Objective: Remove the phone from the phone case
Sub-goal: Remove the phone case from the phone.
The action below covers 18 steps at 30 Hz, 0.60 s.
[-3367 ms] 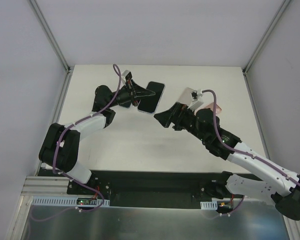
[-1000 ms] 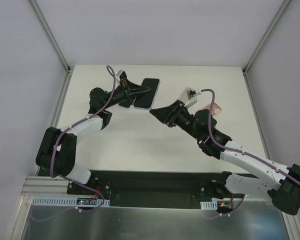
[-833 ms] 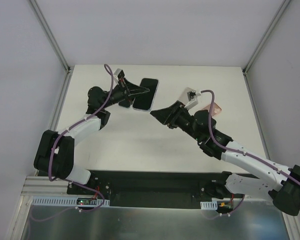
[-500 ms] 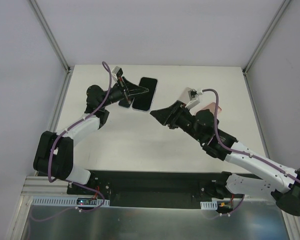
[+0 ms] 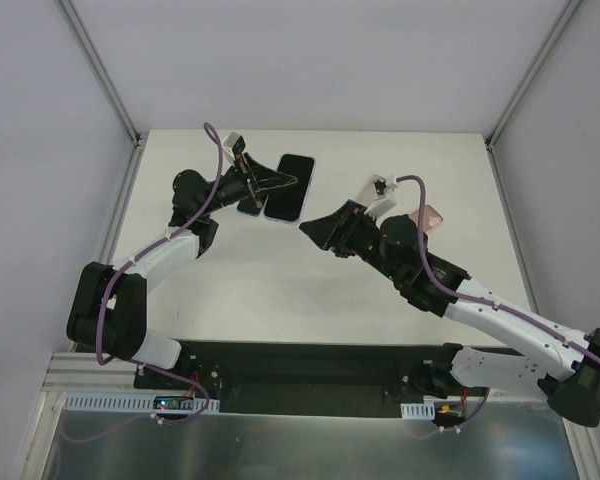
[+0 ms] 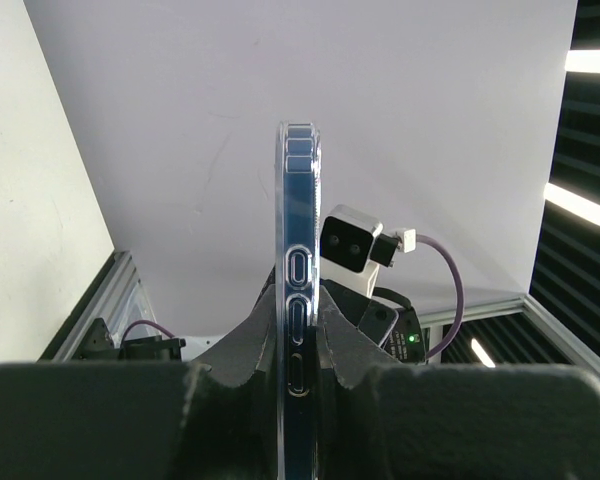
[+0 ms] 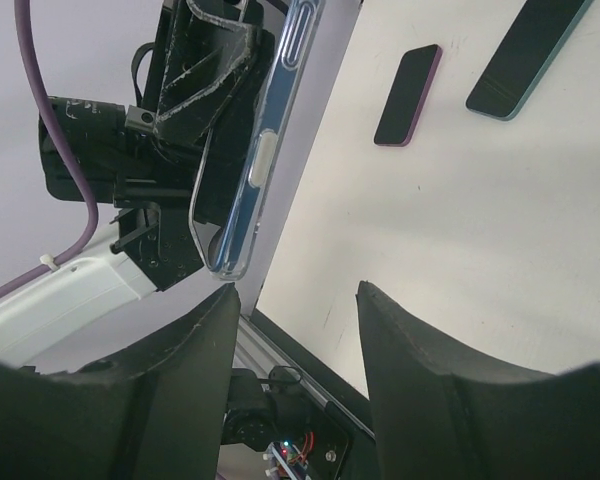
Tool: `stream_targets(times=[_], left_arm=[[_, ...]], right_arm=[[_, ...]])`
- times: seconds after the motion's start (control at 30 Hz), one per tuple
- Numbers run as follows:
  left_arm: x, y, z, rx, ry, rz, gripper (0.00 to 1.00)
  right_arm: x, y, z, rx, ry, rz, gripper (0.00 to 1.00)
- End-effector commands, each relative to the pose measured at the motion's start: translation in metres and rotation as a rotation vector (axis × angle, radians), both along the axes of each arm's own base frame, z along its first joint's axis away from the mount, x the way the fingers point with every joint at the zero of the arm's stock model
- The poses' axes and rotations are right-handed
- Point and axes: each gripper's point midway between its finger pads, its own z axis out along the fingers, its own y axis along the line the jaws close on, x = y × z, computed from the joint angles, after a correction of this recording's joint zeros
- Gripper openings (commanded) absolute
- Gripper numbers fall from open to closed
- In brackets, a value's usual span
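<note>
The left gripper (image 6: pixel 298 328) is closed on the phone case (image 6: pixel 296 190). The case is clamped by its two broad faces, held clear of the table (image 5: pixel 280 300), and presented edge-on to both wrist cameras. The case is transparent, and the dark phone (image 7: pixel 220 210) is seen seated inside it, with the side buttons covered by the case rim. No corner is seen peeled away, so extraction is judged not yet begun.

Further right, the right gripper (image 7: pixel 292 385) is positioned near the free end of the case but apart from it. Its jaws are parted and nothing is held between them. At the far right, a pink object (image 5: pixel 430 218) is seen on the table, partly hidden behind the right arm.

The whole separation remains to be done. The free end is to be taken by the right gripper, and the phone is to be worked out of the case, probably from one corner.
</note>
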Motion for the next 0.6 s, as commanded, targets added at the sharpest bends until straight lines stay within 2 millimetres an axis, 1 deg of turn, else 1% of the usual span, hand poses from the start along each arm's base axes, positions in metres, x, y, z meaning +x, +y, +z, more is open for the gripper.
stream_targets(times=[0.0, 0.2, 0.33, 0.57], left_arm=[[-0.0135, 0.0066, 0.0412, -0.044, -0.173, -0.005, 0.0], [-0.0136, 0.0071, 0.0405, -0.044, -0.175, -0.004, 0.0], [-0.0138, 0.0073, 0.0418, -0.046, -0.176, -0.003, 0.0], [-0.0136, 0.008, 0.04, -0.043, -0.175, -0.003, 0.0]], right_arm=[[0.0017, 0.0008, 0.0315, 0.043, -0.06, -0.008, 0.53], [-0.0002, 0.0036, 0.0383, 0.057, -0.074, 0.01, 0.53], [0.0022, 0.0057, 0.0337, 0.046, -0.066, 0.006, 0.53], [0.0015, 0.0071, 0.0385, 0.06, -0.073, 0.015, 0.53]])
